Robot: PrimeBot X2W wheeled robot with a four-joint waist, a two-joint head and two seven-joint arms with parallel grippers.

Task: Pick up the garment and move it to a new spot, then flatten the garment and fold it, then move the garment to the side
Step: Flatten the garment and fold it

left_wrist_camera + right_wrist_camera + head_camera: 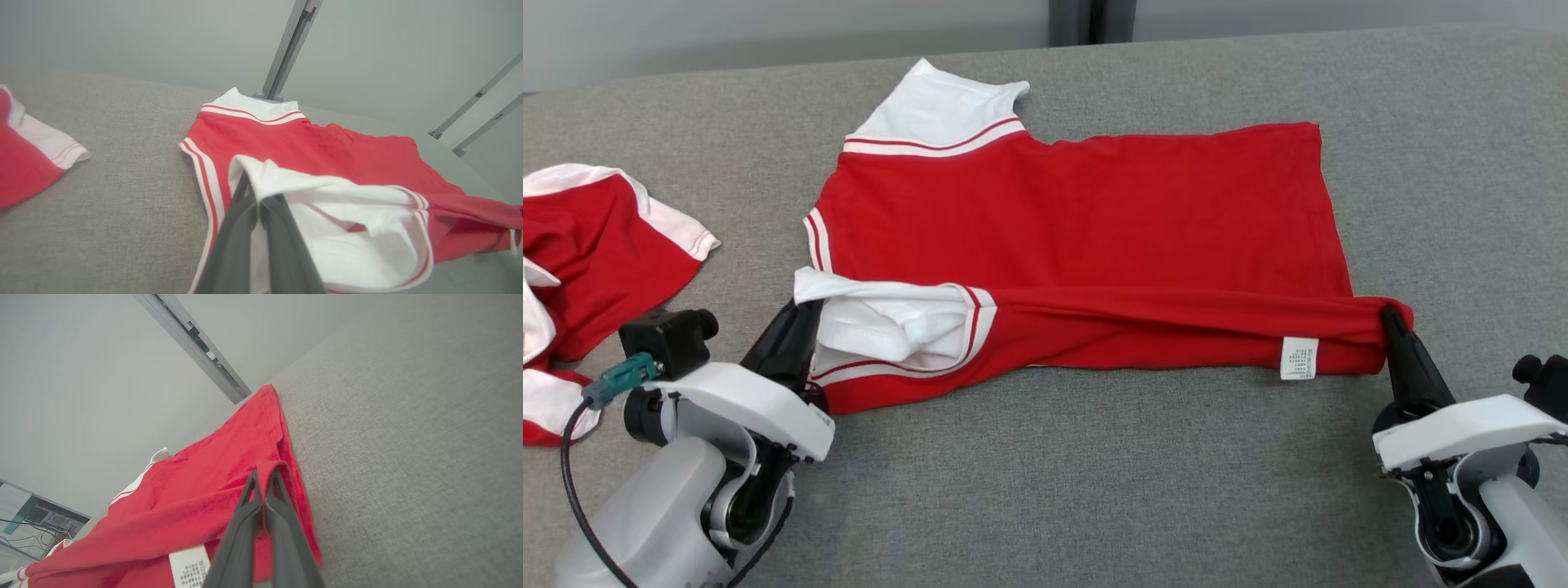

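Garment: the red garment (1078,212) with white sleeves lies spread in the middle of the grey tabletop (1094,490). Its neck end is toward the left end effector and its hem toward the right one. The near long edge is raised and turned over the body.
Left end effector: the left end effector (799,317) is clamped on the near white sleeve (890,322), with the fingers together and cloth between them.
Right end effector: the right end effector (1390,325) is pinched on the near hem corner (1368,320), where its two fingers meet on the red cloth.
Step in hand: I judge this to be the first lengthwise fold, with the near edge going toward the far edge.
How to do it well: carry both ends at the same height and the same speed, so that the fold line comes out straight. Hold the cloth between them lightly stretched, lay the near edge parallel to the far edge, and tuck the sleeve inside before you let go.
Risk: the sleeve is bunched and may land as a lump. The thin cloth can slip from the pinch if you pull too hard.
Neighbour: a second red and white garment (580,237) lies well apart at the left, so do not drag over it.
Writing: a white care label (1298,358) sits near the hem, and its printed lines are too small to read. I can read no brand name.
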